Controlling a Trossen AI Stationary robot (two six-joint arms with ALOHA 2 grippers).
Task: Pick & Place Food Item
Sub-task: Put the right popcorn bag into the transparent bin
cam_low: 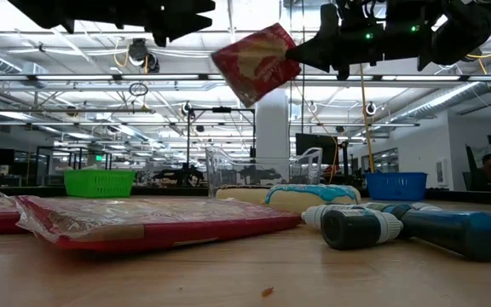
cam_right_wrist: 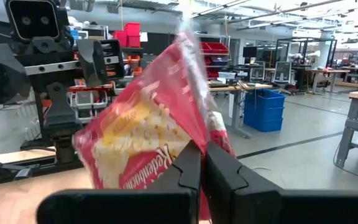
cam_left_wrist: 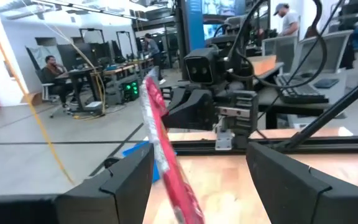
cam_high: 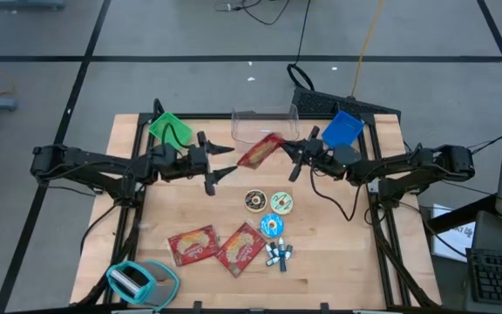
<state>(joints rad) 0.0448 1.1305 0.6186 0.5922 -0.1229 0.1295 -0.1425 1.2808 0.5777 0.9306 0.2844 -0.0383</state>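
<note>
Open workshop — grey floor (cam_high: 190, 78) with dark lines, desks, ceiling strip lights (cam_low: 75, 85)

You're running in a robotics lab, big open industrial floor. Ceiling trusses (cam_low: 75, 81) and strip lights are showing overhead, polished concrete floor (cam_high: 190, 35) with taped lines is surrounding the wooden table (cam_high: 190, 205). Rows of workbenches (cam_right_wrist: 263, 87), monitors (cam_left_wrist: 303, 53), red storage bins (cam_right_wrist: 132, 28) and another aluminium-framed rig (cam_right_wrist: 303, 46) are sitting in the background. People are working at desks: one seated (cam_left_wrist: 53, 68), two standing (cam_left_wrist: 288, 18). Cables (cam_high: 303, 26) are trailing across the floor.
</note>
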